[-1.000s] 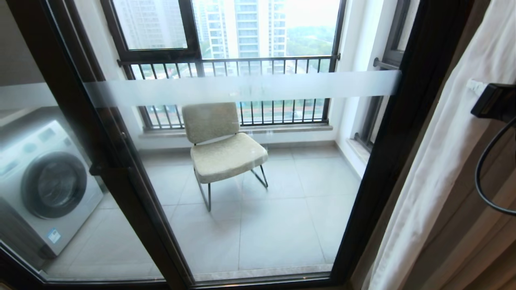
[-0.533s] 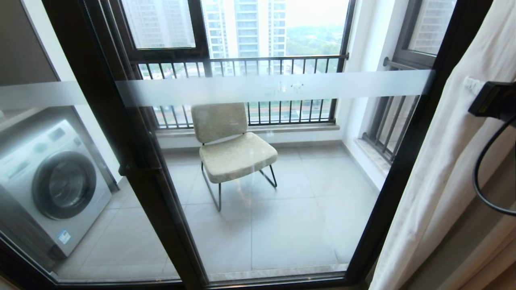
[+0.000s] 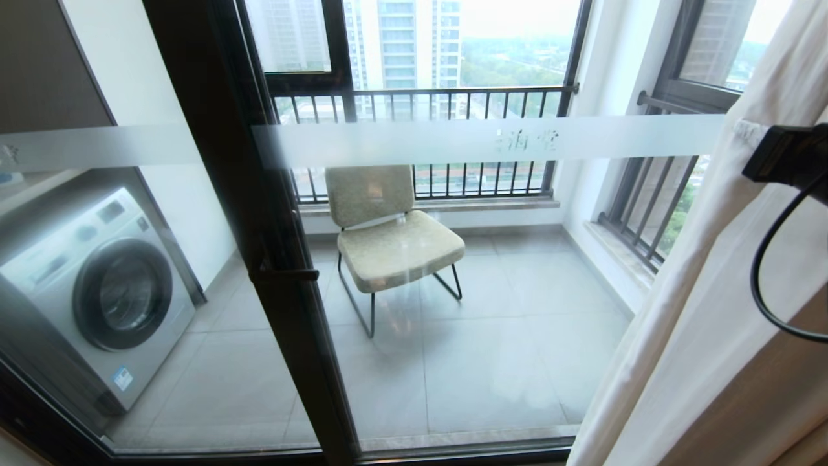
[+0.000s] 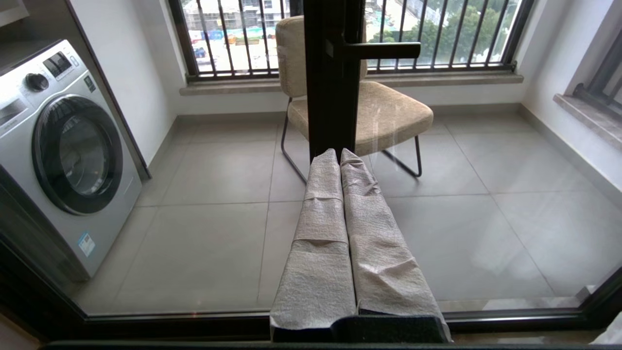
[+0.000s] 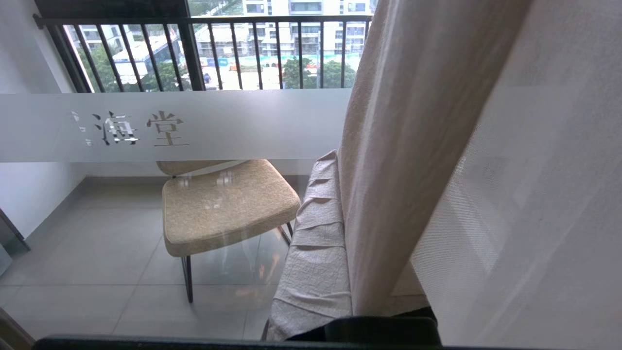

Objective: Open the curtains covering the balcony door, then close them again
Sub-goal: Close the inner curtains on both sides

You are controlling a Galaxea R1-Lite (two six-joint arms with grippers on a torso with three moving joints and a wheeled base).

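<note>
At right edge, right claw (image 5: 340, 160) pinching curtains (image 5: 413, 146), balcony door (image 3: 453, 139) uncovered

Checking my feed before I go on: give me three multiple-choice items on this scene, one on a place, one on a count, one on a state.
1. Where does the washing machine stand? A) left of the chair B) right of it C) on this side of the glass
2. How many chairs are on the balcony? A) three B) two C) one
3. How is the left gripper? A) wide open B) shut, empty C) shut on fabric
1 A: in the head view it stands left of the chair. 2 C: one shows through the balcony door. 3 B: its fingers press together on nothing; the right gripper pinches the curtains.
</note>
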